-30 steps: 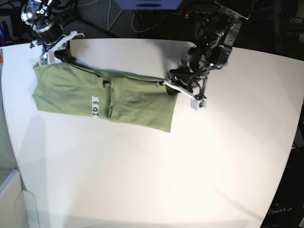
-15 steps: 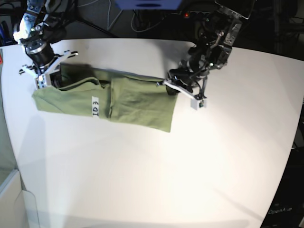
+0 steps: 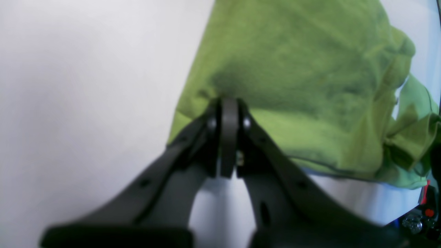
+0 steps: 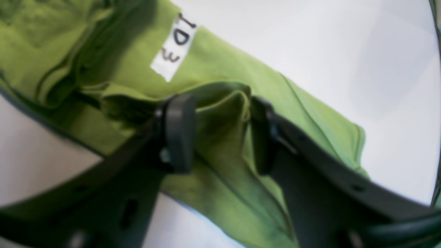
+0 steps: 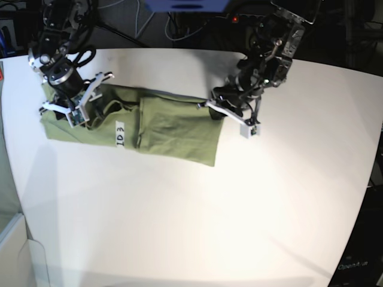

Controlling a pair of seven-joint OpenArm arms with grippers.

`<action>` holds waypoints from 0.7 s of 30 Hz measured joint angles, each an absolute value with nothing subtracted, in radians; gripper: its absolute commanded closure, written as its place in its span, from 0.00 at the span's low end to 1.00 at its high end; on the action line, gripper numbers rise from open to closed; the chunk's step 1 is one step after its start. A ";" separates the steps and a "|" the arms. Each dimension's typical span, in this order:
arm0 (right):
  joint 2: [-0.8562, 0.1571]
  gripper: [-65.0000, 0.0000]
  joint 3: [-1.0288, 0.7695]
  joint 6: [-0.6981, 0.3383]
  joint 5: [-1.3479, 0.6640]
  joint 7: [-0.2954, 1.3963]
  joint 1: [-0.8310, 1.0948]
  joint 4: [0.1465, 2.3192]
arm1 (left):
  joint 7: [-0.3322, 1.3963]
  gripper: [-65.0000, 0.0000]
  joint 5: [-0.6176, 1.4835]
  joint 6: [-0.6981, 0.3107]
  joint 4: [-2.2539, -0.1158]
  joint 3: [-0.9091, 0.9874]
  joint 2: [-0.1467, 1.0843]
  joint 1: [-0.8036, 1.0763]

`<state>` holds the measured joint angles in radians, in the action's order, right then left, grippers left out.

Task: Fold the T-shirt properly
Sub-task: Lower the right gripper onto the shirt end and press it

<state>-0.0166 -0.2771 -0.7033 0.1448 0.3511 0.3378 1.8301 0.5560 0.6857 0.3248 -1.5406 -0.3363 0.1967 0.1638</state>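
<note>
- The green T-shirt (image 5: 161, 125) lay folded in a long band on the white table (image 5: 197, 215), its white label (image 5: 119, 134) facing up.
- The left gripper (image 3: 225, 103) was closed, pinching the shirt's edge.
- The right gripper (image 4: 220, 127) stood with jaws apart, a raised fold of fabric between them.

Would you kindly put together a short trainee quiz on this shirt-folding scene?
1. True or false: the left gripper is shut at the T-shirt's edge.
2. The white label lies: A) on the shirt, B) on the bare table, C) in a gripper.
3. Fill in: the right gripper's jaws stand ____, with a fold of fabric between them.

Key: 1 true; 2 A; 3 apart.
</note>
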 measured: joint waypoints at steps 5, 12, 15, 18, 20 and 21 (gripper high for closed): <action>-0.017 0.50 -0.282 -0.704 0.261 0.355 0.336 1.832 | 0.556 0.97 0.686 0.325 -1.541 -0.336 0.197 0.163; -0.020 0.49 -0.394 -0.703 0.264 0.348 0.336 1.833 | 0.556 0.97 0.686 0.325 -1.541 -0.336 0.197 0.163; -0.019 0.48 -0.427 -0.706 0.264 0.352 0.315 1.832 | 0.556 0.97 0.686 0.325 -1.541 -0.336 0.197 0.163; -0.017 0.48 -0.471 -0.699 0.262 0.347 0.276 1.819 | 0.558 0.97 0.686 0.325 -1.541 -0.336 0.197 0.163; -0.017 0.48 -0.489 -0.702 0.263 0.352 0.259 1.790 | 0.560 0.97 0.686 0.325 -1.541 -0.336 0.197 0.163; -0.016 0.48 -0.498 -0.707 0.262 0.352 0.253 1.773 | 0.559 0.97 0.686 0.325 -1.541 -0.336 0.197 0.163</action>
